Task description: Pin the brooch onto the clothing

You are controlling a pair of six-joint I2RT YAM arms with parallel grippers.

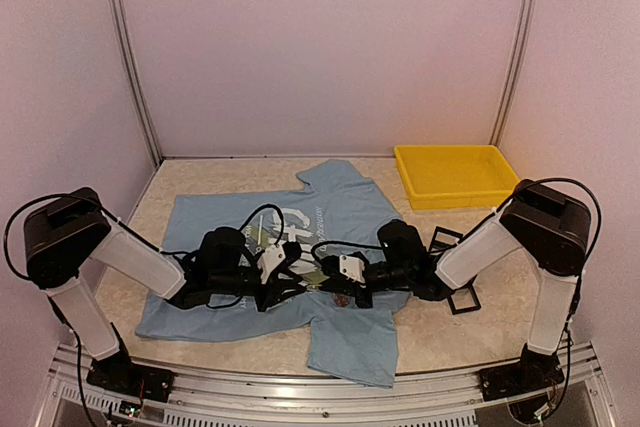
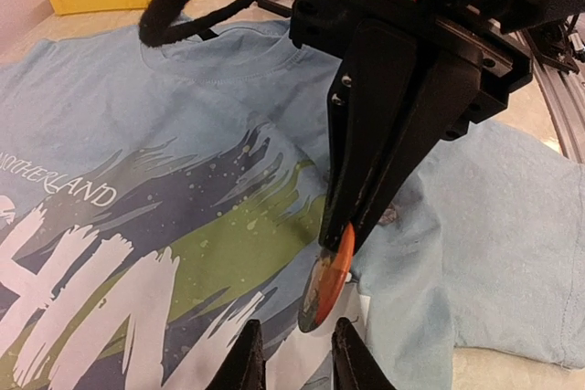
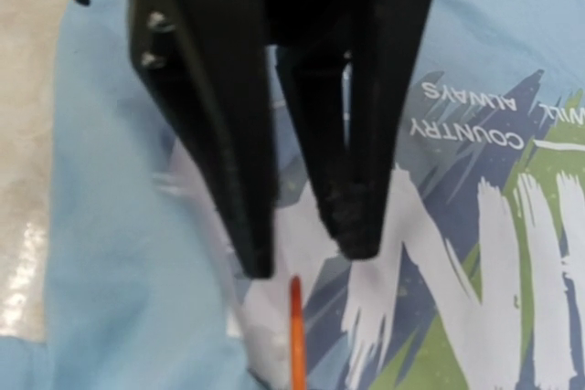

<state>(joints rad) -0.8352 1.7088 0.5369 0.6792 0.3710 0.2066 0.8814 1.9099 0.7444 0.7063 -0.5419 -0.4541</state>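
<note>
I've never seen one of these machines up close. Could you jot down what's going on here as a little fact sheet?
Garment: light blue T-shirt, spread flat, print up
Pin: round orange brooch, tilted on edge over the print
Holding it: right gripper, shut on the brooch
Helper: left gripper, open, fingertips just below the brooch
Nearby: yellow tray, back right
Pinned yet: not as far as these views show

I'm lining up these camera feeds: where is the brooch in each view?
Top external: brooch, a small spot under the right gripper, low centre.
Left wrist: lower centre, edge-on in the right gripper's tips.
Right wrist: orange edge, bottom centre.
Shared landmark: white lettering on the T-shirt.
</note>
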